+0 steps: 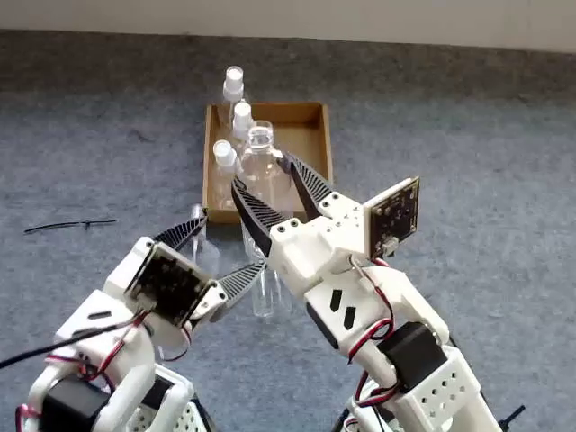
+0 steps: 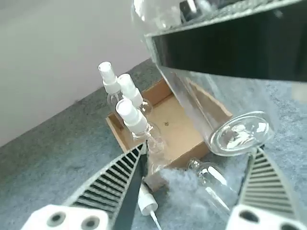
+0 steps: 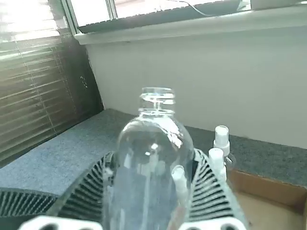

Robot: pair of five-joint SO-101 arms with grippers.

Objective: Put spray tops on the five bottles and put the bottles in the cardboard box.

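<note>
**Open bottle held aloft for capping; three white-capped bottles (image 1: pixel 236 117) already boxed.**
The right gripper (image 1: pixel 263 175) is clamped on the clear plastic bottle (image 1: pixel 261 162), neck upward, by the near edge of the brown cardboard box (image 1: pixel 319 135), apparently offering it for fitting. The left gripper (image 1: pixel 232 243) gapes wide, empty, over the loose white spray top (image 2: pixel 146 201).

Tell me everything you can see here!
Cardboard box: one, brown, mid-carpet.
Topped bottles: three, clear with white spray tops, along the box's left side.
Held bottle: one, clear, topless, above the box.
Other bottle: one, clear, topless, on the carpet before the box.
Loose spray top: one, white, on the carpet by the box's front corner.
Cable tie: one, black, far left.
Carpet: one, grey, underneath.
Left fingers: two, black, open, beside the other bottle.
Right fingers: two, black, shut on the held bottle.
</note>
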